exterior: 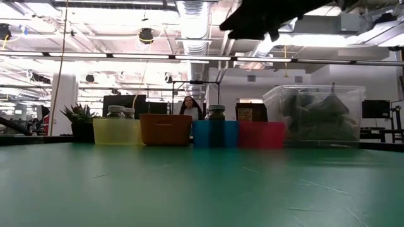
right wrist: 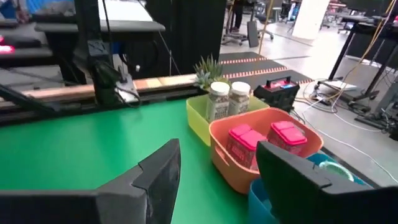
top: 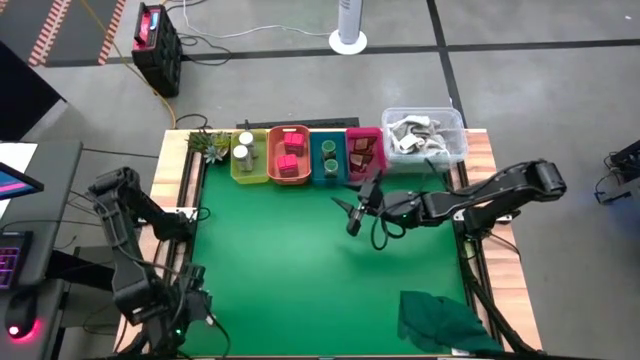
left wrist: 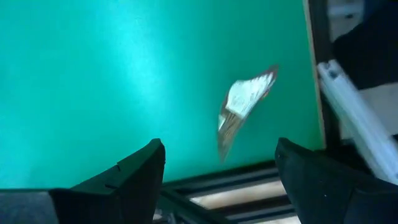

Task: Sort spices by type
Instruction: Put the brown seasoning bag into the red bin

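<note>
The spices sit in four trays along the far edge. White-capped jars (top: 243, 152) stand in the yellow-green tray and pink-red cubes (top: 290, 158) lie in the orange tray. Green-lidded jars (top: 327, 152) fill the blue tray, and dark sachets (top: 363, 155) the magenta one. My right gripper (top: 347, 215) hovers open above the mat, just in front of the blue and magenta trays; its wrist view (right wrist: 217, 180) faces the jars (right wrist: 227, 99) and cubes (right wrist: 264, 140). My left gripper (top: 195, 300) is open at the near left corner (left wrist: 221, 168). A blurred brown-and-white packet (left wrist: 245, 102) shows beyond it, by the mat's edge.
A clear bin (top: 424, 135) of pale items stands right of the trays, and a small plant (top: 210, 143) left of them. A crumpled dark green cloth (top: 440, 318) lies at the near right corner. The green mat (top: 300, 270) is bare between. A person (exterior: 187, 107) sits in the room behind.
</note>
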You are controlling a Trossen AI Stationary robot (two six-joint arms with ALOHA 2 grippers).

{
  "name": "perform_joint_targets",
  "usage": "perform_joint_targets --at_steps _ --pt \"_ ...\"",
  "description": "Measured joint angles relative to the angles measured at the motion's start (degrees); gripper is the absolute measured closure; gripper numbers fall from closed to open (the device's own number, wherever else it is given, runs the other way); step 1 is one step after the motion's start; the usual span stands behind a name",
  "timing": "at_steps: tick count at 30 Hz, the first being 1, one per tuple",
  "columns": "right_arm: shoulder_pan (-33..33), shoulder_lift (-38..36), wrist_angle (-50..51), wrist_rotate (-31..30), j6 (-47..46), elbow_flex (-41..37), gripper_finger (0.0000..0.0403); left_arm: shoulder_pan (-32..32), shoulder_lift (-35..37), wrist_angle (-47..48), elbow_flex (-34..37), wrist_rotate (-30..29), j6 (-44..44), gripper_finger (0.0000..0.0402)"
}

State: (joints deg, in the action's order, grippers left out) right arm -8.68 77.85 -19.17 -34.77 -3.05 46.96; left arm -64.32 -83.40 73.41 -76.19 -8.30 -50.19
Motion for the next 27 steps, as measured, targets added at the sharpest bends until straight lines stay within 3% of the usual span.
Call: perform_joint_targets --at_steps 11,15,21,27 --pt "0.93 3.07 -1.06 -0.06 0.00 0.00 0.0163 -0.08 -0.12 -5.62 6.18 1.68 2.52 0.0114" --pt "0.91 3.07 -1.01 -0.04 0.94 0.00 0.0163 -0.06 -0.12 -9.39 8.98 3.19 3.86 0.0133" --pt "1.30 3.05 -0.96 -0.08 1.26 0.00 0.0163 0.43 -0.11 -13.02 12.54 4.88 5.94 0.0217" --pt "1.73 3.05 -0.95 -0.04 0.60 0.00 0.0163 2.46 -0.10 -12.55 12.75 4.60 7.74 0.0353"
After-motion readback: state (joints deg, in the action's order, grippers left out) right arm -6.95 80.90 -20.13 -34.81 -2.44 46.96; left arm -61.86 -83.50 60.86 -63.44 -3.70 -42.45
